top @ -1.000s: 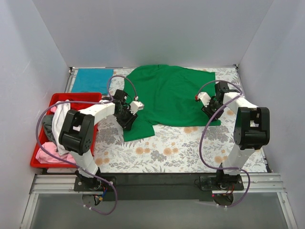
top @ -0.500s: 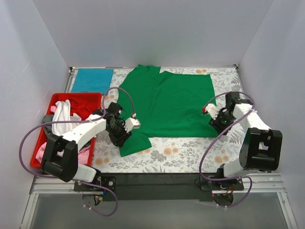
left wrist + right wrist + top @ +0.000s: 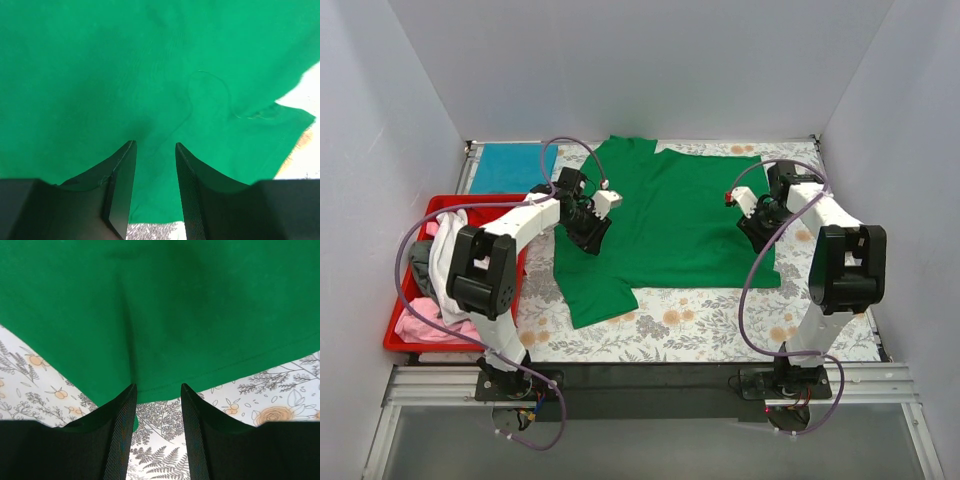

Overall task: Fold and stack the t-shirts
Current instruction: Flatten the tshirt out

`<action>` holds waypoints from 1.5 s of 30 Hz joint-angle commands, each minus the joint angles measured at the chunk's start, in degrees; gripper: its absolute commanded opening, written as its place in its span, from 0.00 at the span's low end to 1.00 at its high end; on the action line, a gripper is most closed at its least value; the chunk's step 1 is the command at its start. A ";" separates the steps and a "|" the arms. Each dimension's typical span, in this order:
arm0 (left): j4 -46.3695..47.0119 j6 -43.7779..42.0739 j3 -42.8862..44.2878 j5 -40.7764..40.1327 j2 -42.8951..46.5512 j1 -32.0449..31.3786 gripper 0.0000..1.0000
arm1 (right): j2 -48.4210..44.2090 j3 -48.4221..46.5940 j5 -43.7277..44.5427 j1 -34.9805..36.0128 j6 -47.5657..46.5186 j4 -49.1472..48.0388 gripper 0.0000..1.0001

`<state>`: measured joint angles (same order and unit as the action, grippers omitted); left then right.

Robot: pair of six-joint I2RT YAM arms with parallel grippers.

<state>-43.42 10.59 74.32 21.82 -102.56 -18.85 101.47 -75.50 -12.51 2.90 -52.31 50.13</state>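
A bright green t-shirt (image 3: 670,225) lies spread flat in the middle of the surface, collar toward the left and hem toward the right. Its near-left sleeve (image 3: 592,298) juts out toward the near edge, slightly rumpled. Under it is a grey floral cloth (image 3: 700,315) that covers the surface.

The left jaws sit over the shirt's left side, just above the sleeve. In the left wrist view they stand narrowly parted over smooth green fabric, with nothing clamped. The right jaws sit at the shirt's right edge. In the right wrist view they are also narrowly parted, straddling the green hem where it meets the floral cloth, gripping nothing.

A folded teal-blue shirt (image 3: 510,168) lies in the far-left corner, apart from the green one. A red tray (image 3: 400,343) at the left edge holds a white shirt (image 3: 445,250), a pink shirt (image 3: 425,322) and a dark grey shirt (image 3: 418,268) in a loose heap. The left arm (image 3: 520,222) reaches across the tray's far corner, and purple cables (image 3: 760,300) loop above both arms.

A second ago the green shirt was bunched, with its far edge crumpled. Now it lies open. Half a second ago the left jaws were down at the sleeve and the right jaws were near the hem's near corner. Both now sit farther from you.
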 commanded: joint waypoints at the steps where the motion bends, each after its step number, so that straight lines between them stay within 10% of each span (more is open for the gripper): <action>1: 1.76 2.68 -0.05 -1.87 -0.70 0.31 0.36 | 0.48 2.36 3.19 -0.44 1.95 -2.05 0.47; 19: -6.60 -6.11 -14.97 4.81 19.85 -7.24 0.40 | -5.76 5.20 -0.23 -1.75 1.33 -1.44 0.47; 36: -5.88 -8.13 -28.70 -7.06 14.75 -15.85 0.35 | 0.40 11.60 9.25 -0.79 -1.03 -4.24 0.44; 45: -18.71 -8.04 -27.31 6.37 22.93 -27.37 0.34 | -11.29 20.75 12.96 -4.47 -7.53 -0.93 0.42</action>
<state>-54.52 3.16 44.93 19.51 -82.96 -44.25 93.86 -55.18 -1.43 0.40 -55.92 45.65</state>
